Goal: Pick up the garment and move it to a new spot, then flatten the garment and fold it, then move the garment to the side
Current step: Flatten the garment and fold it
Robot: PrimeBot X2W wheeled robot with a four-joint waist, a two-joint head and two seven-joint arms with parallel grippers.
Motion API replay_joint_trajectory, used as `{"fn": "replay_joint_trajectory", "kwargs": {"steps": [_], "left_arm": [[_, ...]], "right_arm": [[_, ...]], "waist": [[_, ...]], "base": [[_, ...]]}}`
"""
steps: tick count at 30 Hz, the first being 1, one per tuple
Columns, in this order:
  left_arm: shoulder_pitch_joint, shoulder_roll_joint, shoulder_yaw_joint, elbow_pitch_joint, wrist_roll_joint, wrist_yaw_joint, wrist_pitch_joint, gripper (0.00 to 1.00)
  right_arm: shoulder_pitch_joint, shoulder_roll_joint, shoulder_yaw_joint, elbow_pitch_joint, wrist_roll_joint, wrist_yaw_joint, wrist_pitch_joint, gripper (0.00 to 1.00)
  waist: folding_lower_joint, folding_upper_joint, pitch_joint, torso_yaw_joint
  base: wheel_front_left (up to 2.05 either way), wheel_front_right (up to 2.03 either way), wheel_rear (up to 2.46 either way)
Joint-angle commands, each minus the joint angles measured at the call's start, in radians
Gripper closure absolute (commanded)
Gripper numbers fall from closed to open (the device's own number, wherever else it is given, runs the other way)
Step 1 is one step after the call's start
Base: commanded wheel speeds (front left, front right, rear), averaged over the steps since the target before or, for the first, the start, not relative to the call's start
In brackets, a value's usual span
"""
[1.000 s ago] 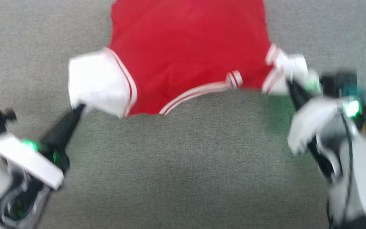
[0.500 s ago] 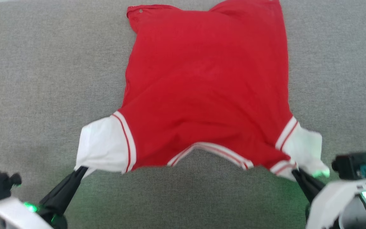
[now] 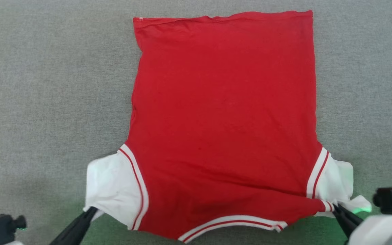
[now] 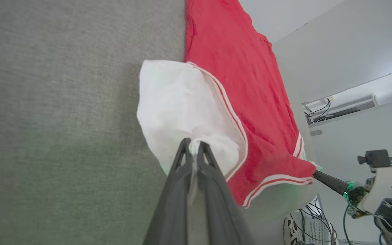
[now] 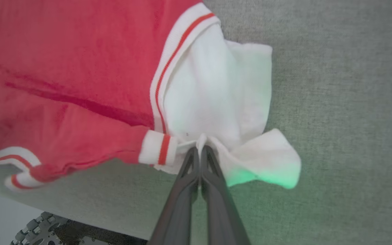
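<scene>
Grey fabric surface (image 3: 46,85); white walls (image 4: 335,41) beyond.

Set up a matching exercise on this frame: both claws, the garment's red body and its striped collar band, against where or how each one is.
Column one
1. left claw
2. right claw
3. garment's red body
4. striped collar band

Column two
A. lies spread on the grey surface
B. shut on the white lower-right sleeve of the head view
C. curves along the near edge, between the sleeves
D. shut on the white lower-left sleeve of the head view

Pairs: 1-D, 2-B, 3-A, 4-C
</scene>
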Motion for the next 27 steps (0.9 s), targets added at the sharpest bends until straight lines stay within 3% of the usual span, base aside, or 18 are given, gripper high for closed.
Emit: {"fn": "replay_joint_trajectory", "kwargs": {"steps": [1, 11, 12, 13, 14, 21, 27], "left_arm": [[-0.025, -0.002, -0.01, 0.005, 0.005, 0.002, -0.005, 1.0], [-0.123, -0.024, -0.115, 0.065, -0.002, 0.002, -0.003, 1.0], [-0.127, -0.025, -0.117, 0.066, -0.004, 0.002, -0.003, 1.0], [-0.132, -0.024, -0.12, 0.066, -0.001, 0.002, -0.003, 1.0], [-0.135, -0.022, -0.121, 0.065, 0.003, 0.002, -0.003, 1.0], [-0.152, -0.021, -0.122, 0.025, 0.041, 0.002, -0.003, 1.0], [-0.195, -0.027, -0.133, -0.009, 0.068, 0.002, -0.003, 1.0]], "right_arm": [[-0.02, -0.005, 0.007, 0.022, -0.005, -0.001, -0.005, 1.0], [-0.09, -0.029, 0.08, 0.184, -0.026, -0.001, -0.051, 1.0], [-0.092, -0.033, 0.085, 0.181, -0.031, -0.001, -0.06, 0.83], [-0.095, -0.035, 0.086, 0.172, -0.033, -0.001, -0.072, 0.52], [-0.096, -0.035, 0.086, 0.16, -0.03, -0.001, -0.077, 0.0], [-0.15, -0.056, -0.019, -0.032, 0.023, -0.001, 0.012, 0.0], [-0.388, -0.108, -0.075, -0.055, -0.043, -0.001, 0.138, 0.0]], "waist": [[0.0, 0.0, 0.0, -0.002], [0.0, 0.0, 0.015, 0.002], [0.0, 0.0, 0.016, 0.002], [0.0, 0.0, 0.018, 0.002], [0.0, 0.0, 0.019, 0.003], [0.0, 0.0, 0.049, 0.033], [0.0, 0.0, 0.107, 0.069]], "base": [[0.0, 0.0, 0.0], [0.0, 0.0, 0.0], [0.0, 0.0, 0.0], [0.0, 0.0, 0.0], [0.0, 0.0, 0.0], [0.0, 0.0, 0.0], [0.0, 0.0, 0.0]]}}
